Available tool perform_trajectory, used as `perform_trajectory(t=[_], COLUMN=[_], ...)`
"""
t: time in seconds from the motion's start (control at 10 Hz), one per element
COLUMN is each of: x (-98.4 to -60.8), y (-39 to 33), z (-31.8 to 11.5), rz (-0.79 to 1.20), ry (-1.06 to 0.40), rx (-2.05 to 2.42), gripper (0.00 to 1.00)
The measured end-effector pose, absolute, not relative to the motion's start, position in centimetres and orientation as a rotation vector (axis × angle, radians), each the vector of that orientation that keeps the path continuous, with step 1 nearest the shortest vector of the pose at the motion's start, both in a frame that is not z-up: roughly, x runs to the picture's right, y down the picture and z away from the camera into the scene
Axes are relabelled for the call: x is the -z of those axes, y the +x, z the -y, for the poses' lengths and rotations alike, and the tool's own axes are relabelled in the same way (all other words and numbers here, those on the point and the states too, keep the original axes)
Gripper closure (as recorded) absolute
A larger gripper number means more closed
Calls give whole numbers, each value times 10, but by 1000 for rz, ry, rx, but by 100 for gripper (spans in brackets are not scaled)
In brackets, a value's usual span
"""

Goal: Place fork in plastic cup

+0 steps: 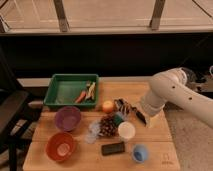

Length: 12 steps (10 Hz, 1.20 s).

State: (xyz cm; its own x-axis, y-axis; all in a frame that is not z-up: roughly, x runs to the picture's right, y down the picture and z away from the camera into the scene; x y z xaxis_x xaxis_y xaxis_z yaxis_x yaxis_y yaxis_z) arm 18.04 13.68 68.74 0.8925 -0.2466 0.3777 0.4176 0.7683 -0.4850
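Note:
The fork (91, 90) is a thin pale cream utensil lying in the green tray (62, 92) at the back left of the wooden table, beside an orange-red carrot-like piece (81, 96). A clear plastic cup (92, 131) sits near the table's middle, left of a pinecone (107, 125). My gripper (134, 112) hangs well above the table's right-middle, at the end of the white arm (172, 92), well to the right of the tray and holding nothing that I can see.
A purple bowl (67, 118) and an orange bowl (61, 146) stand at the front left. An orange ball (108, 106), a white cup (126, 130), a black phone-like slab (113, 148) and a small blue cup (140, 152) crowd the middle and front.

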Motion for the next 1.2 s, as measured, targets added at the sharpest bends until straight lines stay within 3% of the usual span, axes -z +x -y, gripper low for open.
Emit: perform_trajectory(t=[0.9, 1.2], x=[-686, -685], y=[179, 158], z=[-133, -87], rz=[299, 316], ry=[-601, -581], rx=[408, 670], gripper=[26, 26])
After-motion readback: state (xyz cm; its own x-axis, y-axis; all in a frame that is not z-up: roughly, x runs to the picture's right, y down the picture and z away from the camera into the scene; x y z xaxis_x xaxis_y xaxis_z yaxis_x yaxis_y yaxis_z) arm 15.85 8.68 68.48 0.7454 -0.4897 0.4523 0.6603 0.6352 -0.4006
